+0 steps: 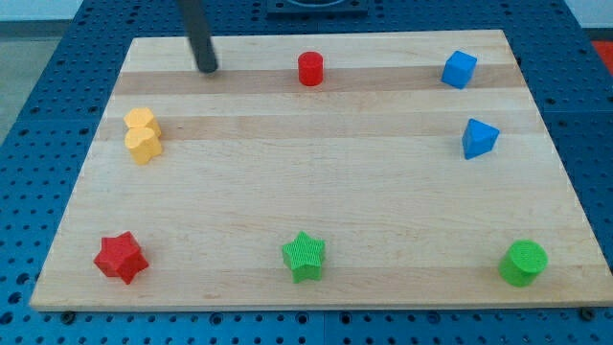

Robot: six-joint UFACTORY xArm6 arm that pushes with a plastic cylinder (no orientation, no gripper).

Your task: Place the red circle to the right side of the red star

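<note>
Wooden board (316, 182) on blue pegboard, my tip (208, 69) near the view's top left, a bare rod with no jaws, red circle (309, 69) to its right, apart, red star (121, 257) bottom left, green star (305, 256) bottom centre.

Pale striped wood is seen on the board (316, 182). Red circle (309, 69) and red star (121, 257) are noted; blue cube (459, 69), blue triangle (478, 138), yellow block (143, 135), green star (305, 256), green cylinder (523, 263). Rod is dark down to my tip (208, 69).
</note>
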